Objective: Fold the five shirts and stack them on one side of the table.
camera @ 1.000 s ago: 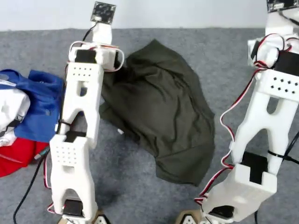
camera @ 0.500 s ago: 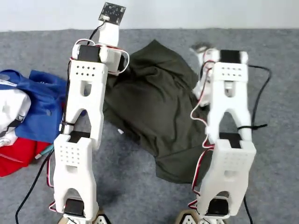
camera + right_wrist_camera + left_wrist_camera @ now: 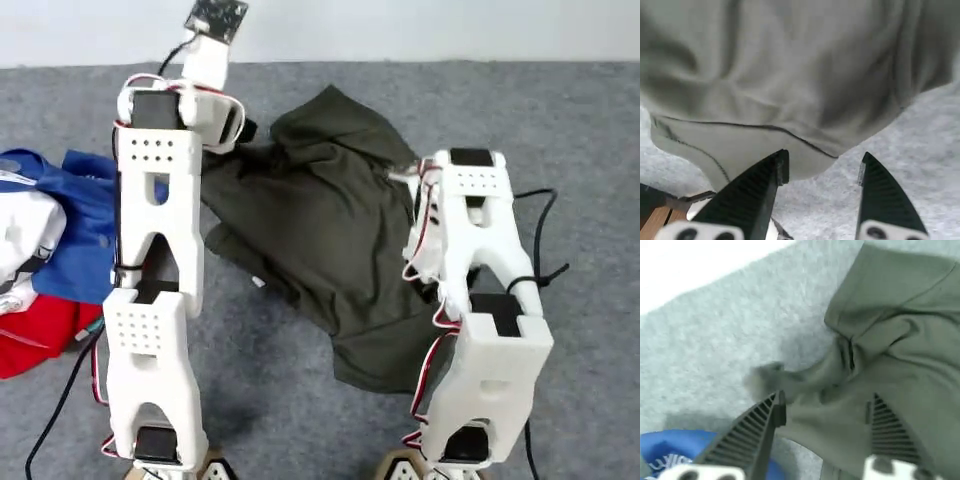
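Table: I am looking down on a grey felt-covered table top (image 3: 300, 400), and everything is lying on it.

Green shirt: the dark olive-green cotton shirt (image 3: 330, 230) is lying crumpled and unfolded in the middle of the table, between the two arms. One point of it is reaching toward the far edge.

Left arm: the white plastic left arm (image 3: 155, 250) is stretching along the shirt's left side, with its wrist at the shirt's far left corner.

Right arm: the white plastic right arm (image 3: 480, 300) is leaning over the shirt's right side and covering part of that edge.

Side pile: a royal-blue cloth shirt (image 3: 85, 230), a white shirt (image 3: 20, 235) and a red shirt (image 3: 35, 335) are lying bunched together at the table's left edge, unfolded and touching one another.

Left gripper: the left gripper (image 3: 827, 400) is hanging with its black ribbed fingers spread wide. A rumpled edge of the green shirt (image 3: 900, 355) is lying between them. I cannot tell whether they are touching the cloth.

Right gripper: the right gripper (image 3: 824, 157) is also holding its fingers wide apart over the hemmed edge of the green shirt (image 3: 790, 65), gripping nothing.
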You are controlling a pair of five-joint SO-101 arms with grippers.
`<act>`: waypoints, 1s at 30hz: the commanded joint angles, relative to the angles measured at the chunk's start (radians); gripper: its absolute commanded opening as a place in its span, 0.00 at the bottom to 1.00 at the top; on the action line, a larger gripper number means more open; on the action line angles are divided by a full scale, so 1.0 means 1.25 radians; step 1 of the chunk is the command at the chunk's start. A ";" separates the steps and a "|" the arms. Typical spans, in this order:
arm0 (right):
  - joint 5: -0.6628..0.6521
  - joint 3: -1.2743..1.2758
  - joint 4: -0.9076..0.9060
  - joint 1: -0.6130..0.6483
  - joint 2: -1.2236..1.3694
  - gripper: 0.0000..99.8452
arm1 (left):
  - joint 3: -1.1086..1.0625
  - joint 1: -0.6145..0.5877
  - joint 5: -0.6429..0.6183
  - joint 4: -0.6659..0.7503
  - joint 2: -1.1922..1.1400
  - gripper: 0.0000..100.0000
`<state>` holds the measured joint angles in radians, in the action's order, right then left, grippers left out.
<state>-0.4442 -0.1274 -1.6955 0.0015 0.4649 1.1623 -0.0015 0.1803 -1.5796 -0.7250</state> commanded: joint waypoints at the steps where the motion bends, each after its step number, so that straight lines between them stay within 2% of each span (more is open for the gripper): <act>1: -0.007 0.091 0.066 -0.035 -0.048 0.22 | 0.139 0.002 0.010 -0.066 0.021 0.29; 4: -0.022 0.172 0.127 -0.052 -0.050 0.18 | 0.223 0.004 0.010 -0.126 0.014 0.29; 9: -0.070 0.222 0.165 -0.107 -0.051 0.01 | 0.244 0.000 0.010 -0.140 0.020 0.29; 17: -0.151 0.221 0.166 -0.295 -0.057 0.01 | 0.213 0.006 0.010 -0.140 0.012 0.29; 25: -0.206 0.183 0.144 -0.454 -0.058 0.01 | 0.061 0.007 0.010 -0.140 0.012 0.29; 28: -0.204 0.126 0.050 -0.467 -0.072 0.01 | -0.031 0.007 0.010 -0.140 0.020 0.29; 30: -0.204 0.108 -0.019 -0.435 -0.091 0.02 | -0.075 0.007 0.010 -0.139 0.020 0.29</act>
<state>-0.6882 0.0598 -1.6126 -0.5677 0.4296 1.1178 -0.0015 0.1818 -1.7346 -0.7234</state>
